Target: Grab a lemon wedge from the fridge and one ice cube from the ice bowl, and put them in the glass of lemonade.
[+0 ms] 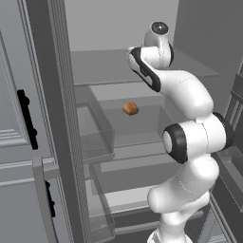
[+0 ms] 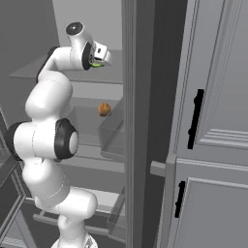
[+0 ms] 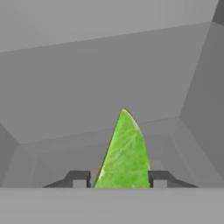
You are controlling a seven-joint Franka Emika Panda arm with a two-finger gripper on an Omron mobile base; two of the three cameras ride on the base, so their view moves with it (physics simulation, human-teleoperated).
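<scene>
Closing around the lemon wedge point(image 3: 124, 153), the gripper point(image 3: 119, 178) has one finger at each side of it, inside the fridge point(image 1: 142, 71) above a shelf; grip unconfirmed. Lemonade delivery and ice cube remain, I judge.

It's a kitchen, a rendered one, and the big giveaway is the tall dark grey fridge point(image 1: 57, 118) standing open. Inside it are pale grey shelves point(image 1: 137, 118), one carrying an orange-brown lump of food point(image 1: 130, 108), and clear bins point(image 1: 97, 130) on its door. Just beside the fridge stand lighter grey panelled cabinets point(image 2: 218, 121) with black handles point(image 2: 195, 118).
</scene>
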